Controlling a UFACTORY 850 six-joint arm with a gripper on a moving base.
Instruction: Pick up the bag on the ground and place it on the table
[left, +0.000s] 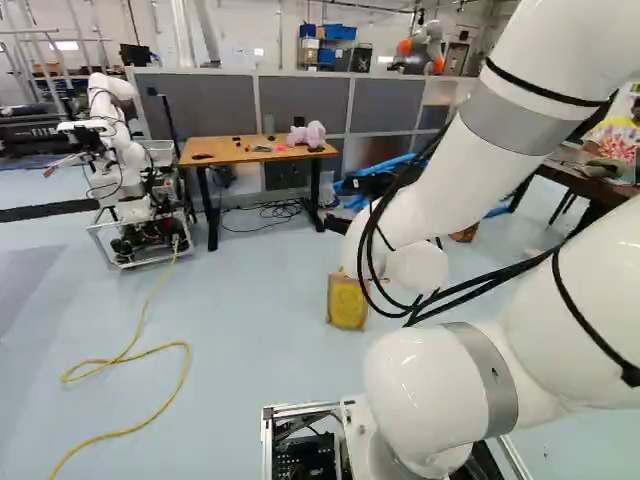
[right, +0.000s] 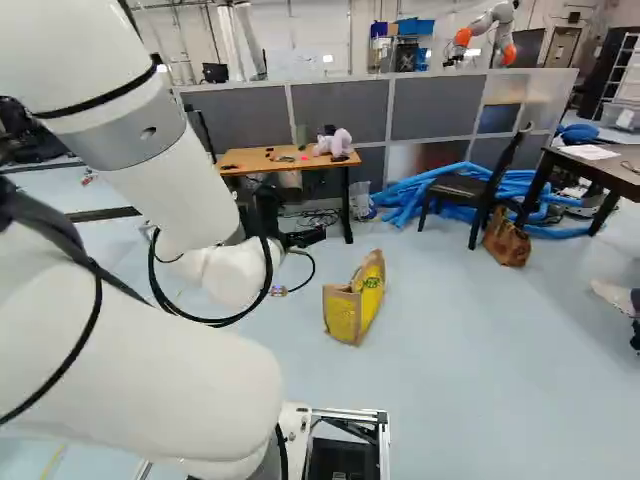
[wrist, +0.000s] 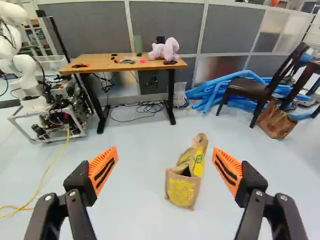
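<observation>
Pale blue floor (wrist: 135, 165) bears your yellow-and-brown bag (wrist: 183, 192), upright, ahead of the gripper (wrist: 165, 170) | your fingers stand wide, nothing between them | likely light, soft, floppy, maybe slippery | pinch its upper rim, squarely

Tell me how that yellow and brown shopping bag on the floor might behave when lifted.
The shopping bag will probably fold inward where squeezed, as its walls look thin and creased. It stands unsupported, so it may keep some shape. Weight is hard to judge: its open top shows only shadow.
</observation>
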